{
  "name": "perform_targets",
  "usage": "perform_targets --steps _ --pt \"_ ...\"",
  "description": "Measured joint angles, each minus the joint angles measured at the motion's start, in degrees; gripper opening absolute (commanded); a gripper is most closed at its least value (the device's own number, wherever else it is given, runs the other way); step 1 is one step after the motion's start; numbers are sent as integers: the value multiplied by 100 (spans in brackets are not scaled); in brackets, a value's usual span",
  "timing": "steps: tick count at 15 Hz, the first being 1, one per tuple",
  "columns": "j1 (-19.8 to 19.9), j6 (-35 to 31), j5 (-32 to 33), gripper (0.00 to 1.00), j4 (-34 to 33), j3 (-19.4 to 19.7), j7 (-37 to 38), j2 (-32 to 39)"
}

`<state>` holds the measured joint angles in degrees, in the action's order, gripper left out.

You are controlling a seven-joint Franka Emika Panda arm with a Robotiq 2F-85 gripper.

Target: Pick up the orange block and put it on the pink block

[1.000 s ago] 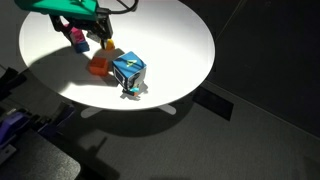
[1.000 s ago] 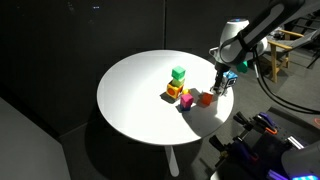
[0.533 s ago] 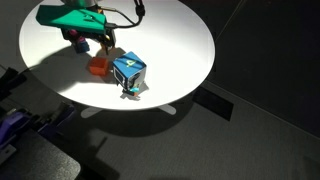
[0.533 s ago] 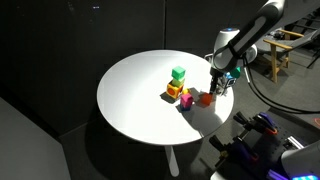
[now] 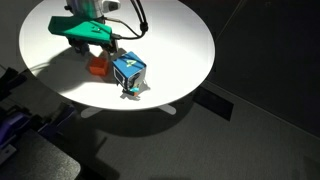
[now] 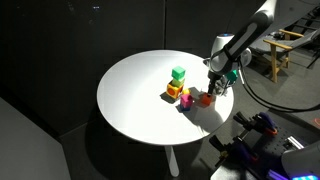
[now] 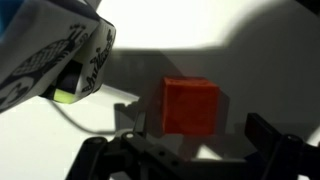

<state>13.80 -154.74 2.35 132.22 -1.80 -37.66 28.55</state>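
Note:
The orange block [image 5: 97, 67] is a small orange-red cube on the white round table [image 5: 180, 40]. It also shows in an exterior view [image 6: 206, 99] and mid-frame in the wrist view [image 7: 190, 105]. The pink block [image 6: 186, 101] is a small magenta cube just beside it, next to the yellow piece; the arm hides it in the other views. My gripper [image 5: 97, 50] [image 6: 211, 90] hovers right over the orange block. In the wrist view the gripper [image 7: 200, 130] is open, its jaws on either side of the block and apart from it.
A big blue numbered cube [image 5: 128, 72] stands close beside the orange block, and it fills the wrist view's upper left [image 7: 50, 45]. A green block [image 6: 178, 74] joined to an orange piece [image 6: 173, 91] stands behind the pink block. The table edge is near.
My gripper has come down above the orange block. The blocks have not moved.

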Motion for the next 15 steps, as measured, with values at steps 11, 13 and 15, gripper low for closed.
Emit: perform_targets --steps 11,13,15 --pt "112 -421 2 100 -214 -101 4 507" --pt "112 -469 4 75 -243 -107 6 587" --pt "112 -503 7 66 -269 -110 7 653"
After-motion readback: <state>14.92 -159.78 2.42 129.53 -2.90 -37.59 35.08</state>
